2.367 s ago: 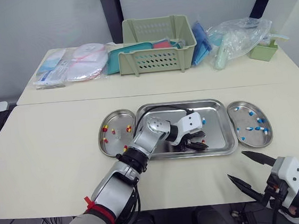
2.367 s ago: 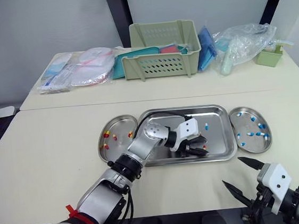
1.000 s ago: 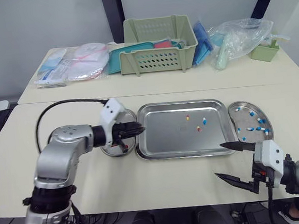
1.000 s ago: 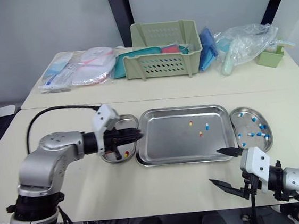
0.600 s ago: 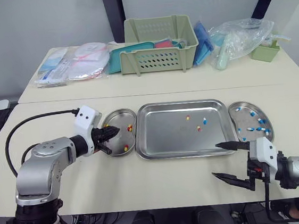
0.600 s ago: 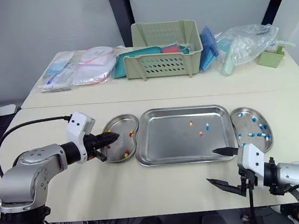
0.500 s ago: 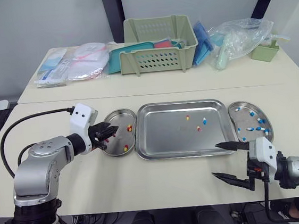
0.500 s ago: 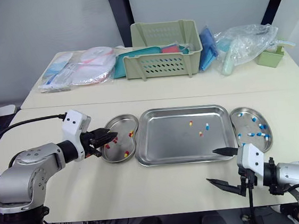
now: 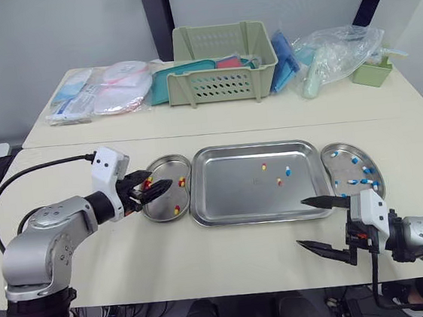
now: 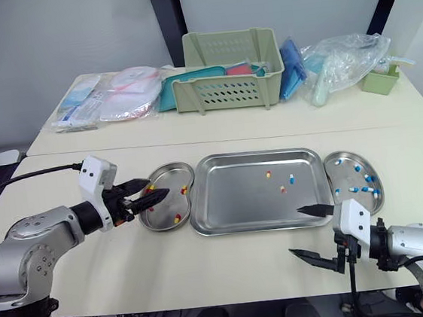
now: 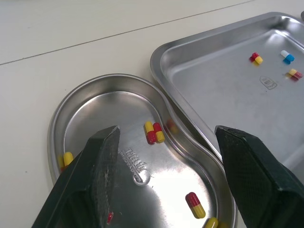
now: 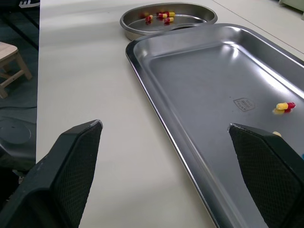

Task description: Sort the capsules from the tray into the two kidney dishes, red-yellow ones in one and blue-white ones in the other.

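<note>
Stamp, unreadable, in kidney dish

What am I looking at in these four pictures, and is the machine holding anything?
This is a two-armed humanoid robot. Two pictures come from its head camera, looking down on a table; two from wrist cameras, looking along each gripper's black fingers. A steel tray holding three capsules lies between a left kidney dish of red-yellow capsules and a right kidney dish of blue-white ones. The left gripper is open by the left dish; the right gripper is open near the tray's front edge. Neither holds anything.
</note>
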Motion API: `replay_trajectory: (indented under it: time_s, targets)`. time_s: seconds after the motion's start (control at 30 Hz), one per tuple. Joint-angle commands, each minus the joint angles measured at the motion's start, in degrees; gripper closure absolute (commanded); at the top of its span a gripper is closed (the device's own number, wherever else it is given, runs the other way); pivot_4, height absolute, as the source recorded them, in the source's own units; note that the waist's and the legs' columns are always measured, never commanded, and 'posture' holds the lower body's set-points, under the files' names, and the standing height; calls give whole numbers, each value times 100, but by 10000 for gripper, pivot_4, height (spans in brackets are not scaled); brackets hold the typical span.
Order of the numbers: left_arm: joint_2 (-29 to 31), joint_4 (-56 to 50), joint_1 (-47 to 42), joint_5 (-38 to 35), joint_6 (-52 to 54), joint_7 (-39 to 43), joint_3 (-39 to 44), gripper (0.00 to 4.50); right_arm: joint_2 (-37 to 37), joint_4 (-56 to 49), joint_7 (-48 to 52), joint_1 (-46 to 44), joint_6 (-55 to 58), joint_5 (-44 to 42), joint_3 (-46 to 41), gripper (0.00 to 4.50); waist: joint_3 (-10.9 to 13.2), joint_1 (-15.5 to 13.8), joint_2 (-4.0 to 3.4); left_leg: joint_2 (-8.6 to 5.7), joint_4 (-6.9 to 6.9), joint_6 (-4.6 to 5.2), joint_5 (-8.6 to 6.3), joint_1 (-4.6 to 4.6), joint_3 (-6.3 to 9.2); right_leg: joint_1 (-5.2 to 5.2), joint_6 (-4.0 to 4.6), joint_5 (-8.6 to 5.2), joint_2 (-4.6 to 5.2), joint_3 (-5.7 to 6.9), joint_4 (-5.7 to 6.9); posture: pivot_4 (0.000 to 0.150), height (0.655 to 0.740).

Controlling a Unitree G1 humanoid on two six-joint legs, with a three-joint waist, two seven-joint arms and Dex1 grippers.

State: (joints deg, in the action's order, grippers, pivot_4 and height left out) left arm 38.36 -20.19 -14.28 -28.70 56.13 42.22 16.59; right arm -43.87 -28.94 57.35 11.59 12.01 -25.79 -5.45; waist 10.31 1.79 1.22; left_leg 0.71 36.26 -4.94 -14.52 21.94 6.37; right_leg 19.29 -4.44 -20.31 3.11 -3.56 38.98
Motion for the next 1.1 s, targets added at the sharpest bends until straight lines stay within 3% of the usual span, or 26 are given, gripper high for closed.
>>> replay_trajectory:
  time_s: [0.03,0.2,0.37,0.4,0.73,0.9,1.1]
  targets:
    - [126,-138,127,-356,-145,225,317,12080,28,-95,-31,-50,-17,-40,-14,0,0,-1,0,0,0,0,0,0,0,0,0,0,0,0,0,1500,7400]
    - [77,-127,324,-667,-356,338,516,12080,43,-109,-61,-1,-48,-7,-18,0,0,-3,0,0,0,0,0,0,-1,0,0,0,0,0,0,1500,7400]
    - [232,-128,665,-718,-788,578,549,639,2,-229,-155,82,-5,-58,-194,0,0,0,0,1,-2,0,0,-1,-2,1,0,0,0,-1,0,1500,7400]
    - [247,-140,708,-662,-945,590,554,251,-23,-258,-177,123,17,-97,-290,0,0,-1,0,1,-2,0,0,-1,-2,1,0,0,0,-1,0,1500,7400]
    - [572,239,1458,-434,-1985,712,1195,251,-445,-50,-28,765,511,-490,-2061,0,0,3,-1,1,-9,0,0,-3,-10,2,1,0,1,-7,-3,1500,7400]
    - [684,1017,2056,-32,-2904,865,1656,251,-811,782,348,994,375,-319,-3072,0,1,0,0,1,-15,1,-1,-9,-15,2,2,0,0,-10,-4,1500,7400]
    - [636,1904,2332,316,-3731,794,1920,251,-1074,1761,820,1176,-58,62,-3479,0,3,1,6,1,-15,1,-1,-7,-18,1,2,-1,2,-11,-7,1500,7400]
